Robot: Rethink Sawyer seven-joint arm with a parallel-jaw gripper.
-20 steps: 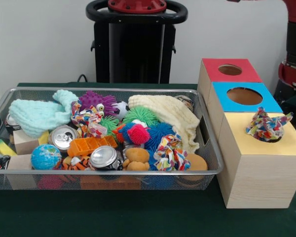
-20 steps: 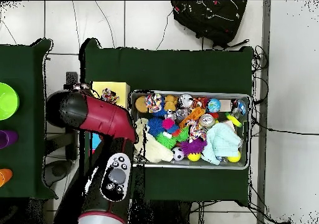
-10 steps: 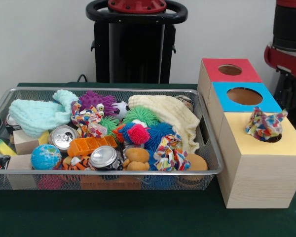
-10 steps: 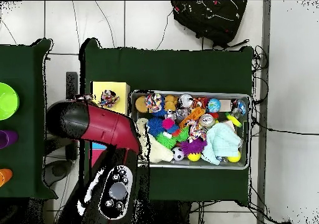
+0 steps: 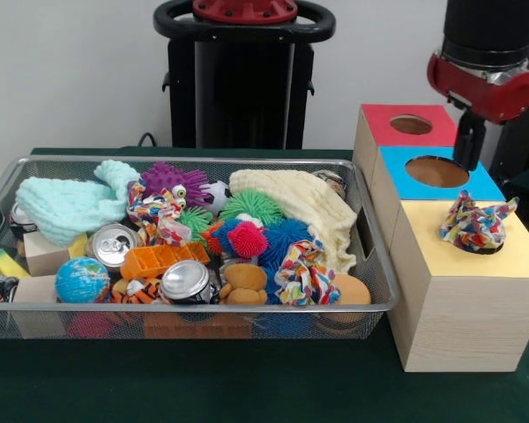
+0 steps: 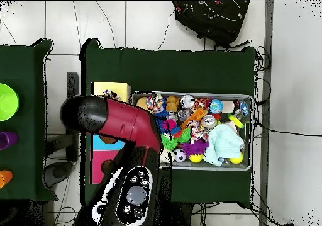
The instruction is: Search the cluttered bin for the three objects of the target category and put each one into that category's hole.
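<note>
A patterned cloth (image 5: 476,224) sits bunched in the yellow box's hole (image 5: 481,247), at 3 o'clock from the bin (image 5: 185,313). The pincer (image 5: 468,141) hangs above the blue box (image 5: 441,174); I cannot tell its opening.

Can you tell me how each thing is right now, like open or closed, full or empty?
colourful cloth: bunched up, sitting in the yellow box's hole, partly sticking out
yellow box: hole plugged by the cloth
blue box: hole open
red box: hole open
wire bin: full of clutter
two cans: lying among the clutter, tops showing
gripper: above the blue box, open or shut unclear
</note>
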